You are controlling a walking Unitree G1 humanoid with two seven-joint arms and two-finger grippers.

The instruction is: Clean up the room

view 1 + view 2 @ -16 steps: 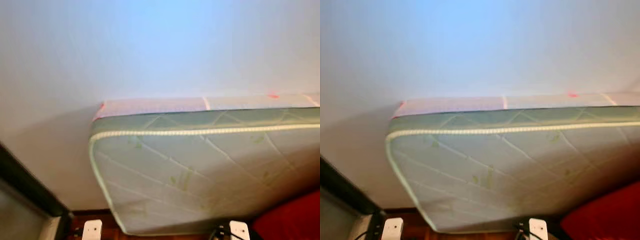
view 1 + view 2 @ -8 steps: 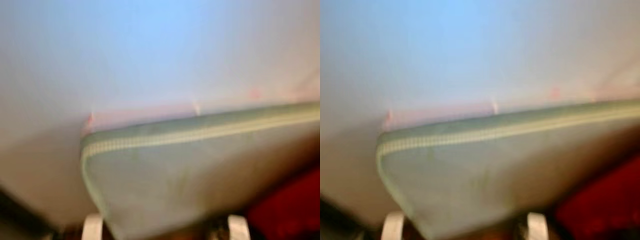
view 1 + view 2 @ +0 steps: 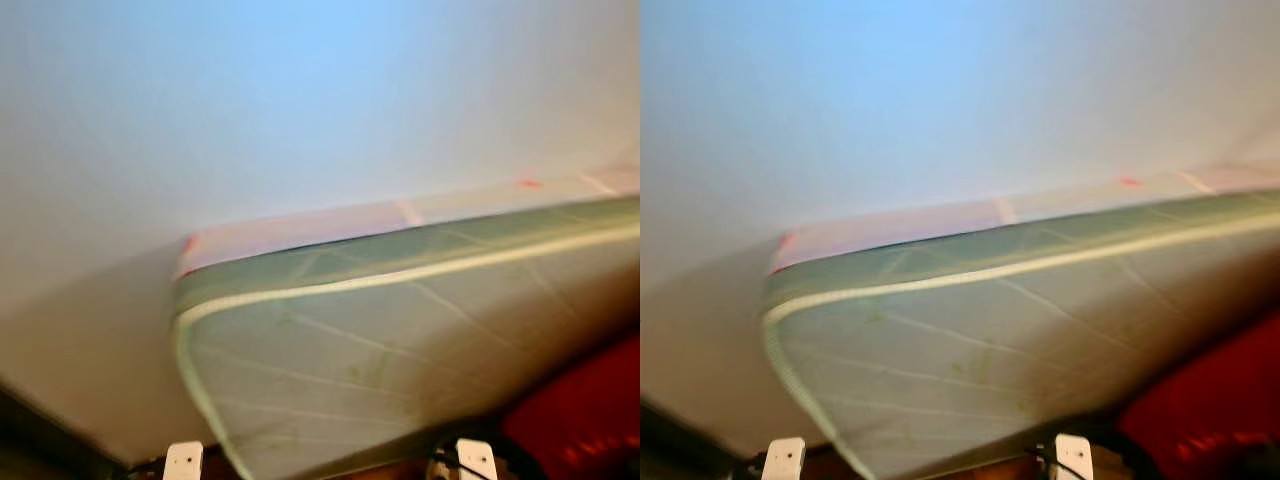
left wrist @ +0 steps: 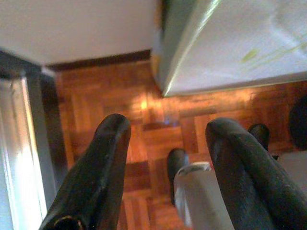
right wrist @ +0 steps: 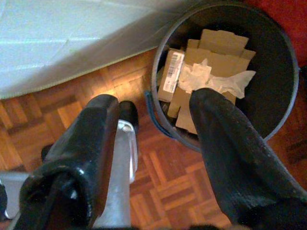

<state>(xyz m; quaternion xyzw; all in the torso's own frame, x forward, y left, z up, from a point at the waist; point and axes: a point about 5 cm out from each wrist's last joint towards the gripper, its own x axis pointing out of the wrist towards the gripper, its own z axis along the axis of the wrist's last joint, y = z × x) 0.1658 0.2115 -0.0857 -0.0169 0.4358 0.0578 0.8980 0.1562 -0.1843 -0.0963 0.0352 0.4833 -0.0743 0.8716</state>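
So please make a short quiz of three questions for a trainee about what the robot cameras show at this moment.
1. True or false: the round dark bin holds brown cardboard pieces and crumpled white paper.
2. What covers the floor? A) grey carpet B) reddish wooden parquet C) white tiles
3. Fill in: the pale green quilted mattress leans against the plain white ____.

Key:
1. True.
2. B.
3. wall. Both the left gripper and right gripper are open, holding nothing.
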